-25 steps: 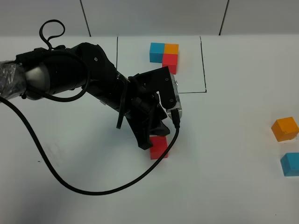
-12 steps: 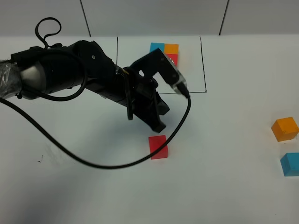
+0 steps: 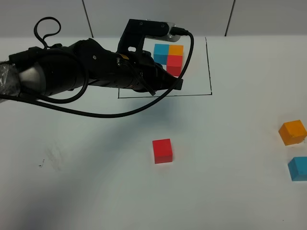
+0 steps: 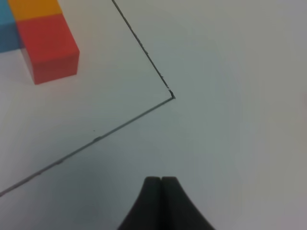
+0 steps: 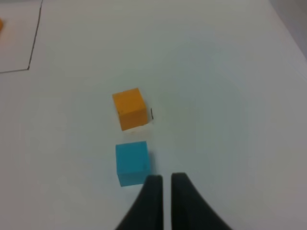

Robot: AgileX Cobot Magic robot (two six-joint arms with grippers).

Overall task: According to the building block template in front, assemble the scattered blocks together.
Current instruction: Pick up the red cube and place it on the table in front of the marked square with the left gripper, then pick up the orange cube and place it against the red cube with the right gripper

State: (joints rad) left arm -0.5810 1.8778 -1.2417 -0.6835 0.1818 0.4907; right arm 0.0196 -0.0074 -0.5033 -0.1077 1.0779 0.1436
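Red block (image 3: 162, 150) — apart from left tool (image 4: 161, 179)

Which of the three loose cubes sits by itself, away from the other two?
The red cube, alone in the middle. The orange cube and blue cube sit close together at the far right.

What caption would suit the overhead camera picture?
Left gripper, shut, hovers near the building block template; the red cube sits alone at centre, orange cube and blue cube far right.

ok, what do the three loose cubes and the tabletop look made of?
Red cube, orange cube, blue cube: painted wood or matte plastic, can't tell which; flat even colour, crisp edges, no glare. Table: smooth matte white, maybe laminate; soft shadows only.
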